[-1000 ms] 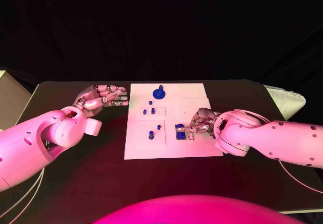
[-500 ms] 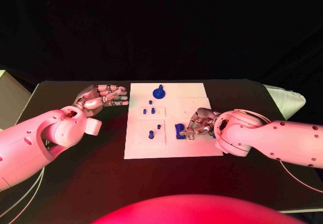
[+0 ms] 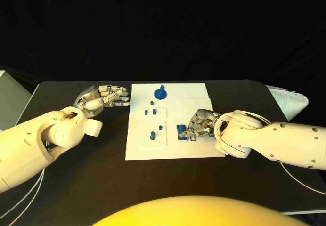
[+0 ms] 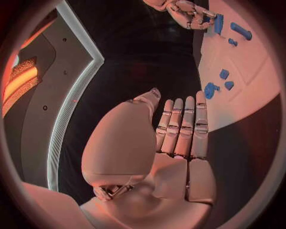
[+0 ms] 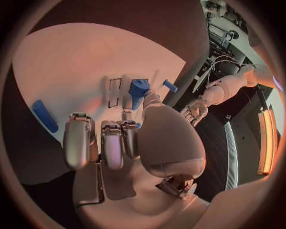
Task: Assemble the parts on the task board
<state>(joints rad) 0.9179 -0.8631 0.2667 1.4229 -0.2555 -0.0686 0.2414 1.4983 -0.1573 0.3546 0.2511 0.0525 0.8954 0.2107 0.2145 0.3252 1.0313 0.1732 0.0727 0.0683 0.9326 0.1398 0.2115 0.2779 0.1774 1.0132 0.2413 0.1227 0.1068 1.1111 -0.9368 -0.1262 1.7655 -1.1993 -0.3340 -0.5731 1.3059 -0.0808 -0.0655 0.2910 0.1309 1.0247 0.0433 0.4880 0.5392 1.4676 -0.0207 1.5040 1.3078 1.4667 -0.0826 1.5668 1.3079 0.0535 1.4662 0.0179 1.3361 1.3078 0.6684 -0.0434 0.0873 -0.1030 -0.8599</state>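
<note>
In the head view the white task board lies in the middle of the black tabletop, and the small blue parts sit on it: a round part with a stem near the far edge, a pair of short pegs below it, two more small pegs on the near left half. The right hand rests over the board's right side, its fingers curled down beside a blue block-shaped part which stands on the board. The left hand hovers above the tabletop just beside the board's left edge, palm up, fingers lightly curled and apart, holding nothing. In the left wrist view the left hand shows its fingers stretched out side by side with the thumb alongside, nothing between them; beyond them lies the task board with several blue parts, and at the far rim the right hand touches a blue part. In the right wrist view the right hand bends its fingers down onto the task board, thumb and fingertips close beside the blue block; a long blue part lies apart on the board, a small peg stands near the board's edge, and the left hand hangs open farther off.
</note>
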